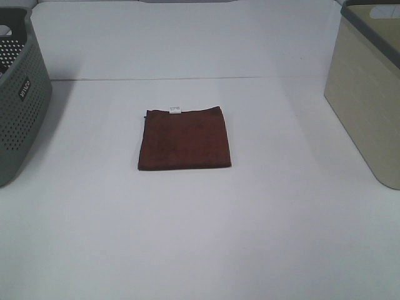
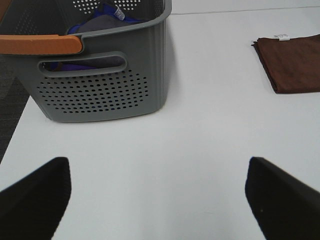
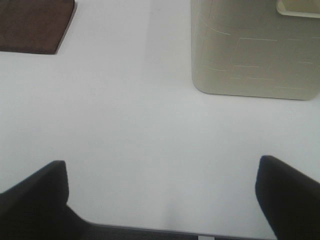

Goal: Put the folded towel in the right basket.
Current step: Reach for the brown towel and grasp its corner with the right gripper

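Observation:
A dark brown folded towel (image 1: 185,139) with a small white tag lies flat at the middle of the white table. It also shows in the left wrist view (image 2: 292,62) and the right wrist view (image 3: 35,24). The beige right basket (image 1: 369,87) stands at the right edge; its wall shows in the right wrist view (image 3: 252,50). Neither arm shows in the exterior high view. My left gripper (image 2: 157,197) is open and empty over bare table near the grey basket. My right gripper (image 3: 162,197) is open and empty near the table's front edge.
A grey perforated basket (image 1: 19,94) stands at the left edge; in the left wrist view (image 2: 100,75) it holds blue and grey cloth and has an orange handle. The table's front edge (image 3: 150,231) shows in the right wrist view.

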Controlling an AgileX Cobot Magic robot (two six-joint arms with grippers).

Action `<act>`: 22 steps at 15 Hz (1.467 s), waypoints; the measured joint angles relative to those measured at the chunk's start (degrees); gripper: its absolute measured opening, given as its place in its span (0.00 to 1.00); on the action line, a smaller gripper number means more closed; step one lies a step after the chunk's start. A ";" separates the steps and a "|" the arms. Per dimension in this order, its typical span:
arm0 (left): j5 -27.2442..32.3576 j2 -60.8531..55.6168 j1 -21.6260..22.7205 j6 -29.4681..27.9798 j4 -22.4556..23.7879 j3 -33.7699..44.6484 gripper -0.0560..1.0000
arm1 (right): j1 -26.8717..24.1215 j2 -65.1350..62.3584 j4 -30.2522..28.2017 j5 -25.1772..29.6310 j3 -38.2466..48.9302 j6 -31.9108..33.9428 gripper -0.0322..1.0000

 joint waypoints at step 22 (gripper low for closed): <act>0.00 0.00 0.00 0.00 0.00 0.00 0.89 | 0.00 0.00 0.00 0.00 0.00 0.00 0.98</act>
